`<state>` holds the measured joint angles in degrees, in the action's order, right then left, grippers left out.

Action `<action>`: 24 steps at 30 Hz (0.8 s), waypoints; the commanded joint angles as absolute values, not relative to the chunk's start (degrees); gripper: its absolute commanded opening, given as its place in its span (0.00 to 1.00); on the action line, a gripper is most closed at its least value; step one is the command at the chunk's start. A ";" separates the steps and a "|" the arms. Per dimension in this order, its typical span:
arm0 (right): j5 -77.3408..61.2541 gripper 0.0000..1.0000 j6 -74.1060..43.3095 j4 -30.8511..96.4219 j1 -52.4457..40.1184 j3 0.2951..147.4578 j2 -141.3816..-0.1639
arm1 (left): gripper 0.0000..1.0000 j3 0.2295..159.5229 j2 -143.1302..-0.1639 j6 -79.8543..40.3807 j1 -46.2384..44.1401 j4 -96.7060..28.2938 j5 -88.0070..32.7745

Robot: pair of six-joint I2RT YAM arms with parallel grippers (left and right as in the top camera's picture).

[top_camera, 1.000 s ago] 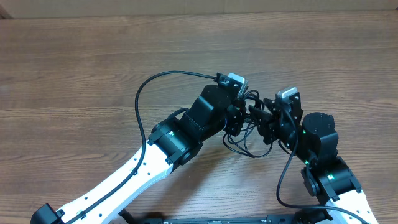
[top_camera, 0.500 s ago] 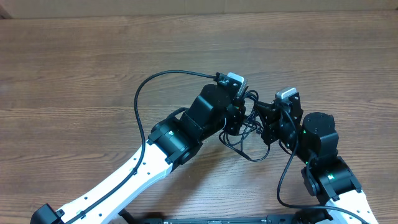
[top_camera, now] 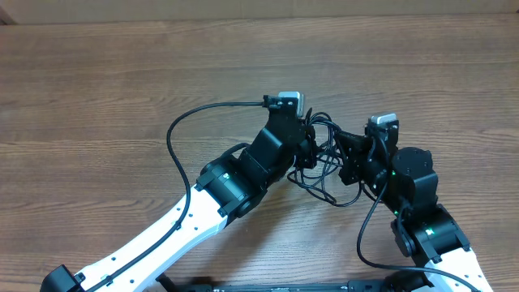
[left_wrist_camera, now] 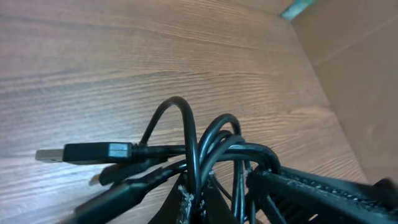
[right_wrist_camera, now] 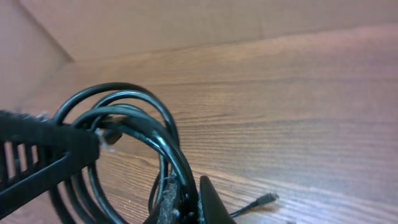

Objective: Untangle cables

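Cables (top_camera: 326,154) bunched, left hand (top_camera: 311,149) and right hand (top_camera: 344,158) gripping them

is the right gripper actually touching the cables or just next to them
Touching. The right wrist view shows the cables running down into the right gripper, clamped in its closed jaws with no gap.
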<state>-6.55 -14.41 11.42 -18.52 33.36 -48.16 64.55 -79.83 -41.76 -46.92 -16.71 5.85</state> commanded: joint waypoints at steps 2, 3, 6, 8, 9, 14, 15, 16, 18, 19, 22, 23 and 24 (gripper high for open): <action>3.46 0.04 -22.70 13.06 -17.54 33.87 -47.79 | 0.04 65.41 -79.07 -48.10 -46.19 -16.45 13.02; 3.46 0.04 -23.24 13.21 -17.54 33.87 -47.79 | 0.04 65.41 -79.07 -48.60 -46.19 -16.45 13.28; 4.29 0.04 -25.65 13.87 -17.54 33.87 -47.79 | 0.04 65.41 -79.07 -50.54 -46.19 -16.45 13.61; 4.45 0.04 -27.49 14.20 -17.54 33.87 -47.79 | 0.04 65.41 -79.07 -52.51 -46.19 -16.45 13.76; 4.47 0.04 -28.32 14.33 -17.54 33.87 -47.79 | 0.04 65.41 -79.07 -53.30 -46.19 -16.45 13.96; 4.45 0.04 -31.94 15.25 -17.56 33.87 -47.79 | 0.04 65.41 -79.07 -57.49 -46.19 -16.45 15.16; 4.45 0.04 -31.97 15.35 -17.54 33.87 -47.79 | 0.05 65.41 -79.07 -57.49 -46.19 -16.45 15.25; 4.45 0.04 -32.01 15.42 -17.56 33.87 -47.79 | 0.04 65.41 -79.07 -57.49 -46.19 -16.45 15.25; 4.45 0.04 -33.36 15.84 -17.54 33.87 -47.79 | 0.04 65.41 -79.07 -57.47 -46.19 -16.49 15.25; 4.45 0.04 -33.87 15.92 -17.54 33.85 -47.79 | 0.04 65.41 -79.07 -57.47 -46.19 -16.47 15.25; 4.45 0.04 -34.72 15.99 -17.56 33.85 -47.79 | 0.04 65.41 -79.07 -57.45 -46.19 -16.47 15.22; 4.45 0.04 -34.70 15.99 -17.54 33.85 -47.79 | 0.04 65.41 -79.07 -57.41 -46.19 -16.47 15.22; 4.45 0.04 -34.68 15.97 -17.54 33.85 -47.79 | 0.04 65.41 -79.07 -57.21 -46.19 -16.47 15.20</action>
<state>3.05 -33.28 16.23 -17.72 33.36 -48.16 64.55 -79.83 -56.03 -46.72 -16.78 13.39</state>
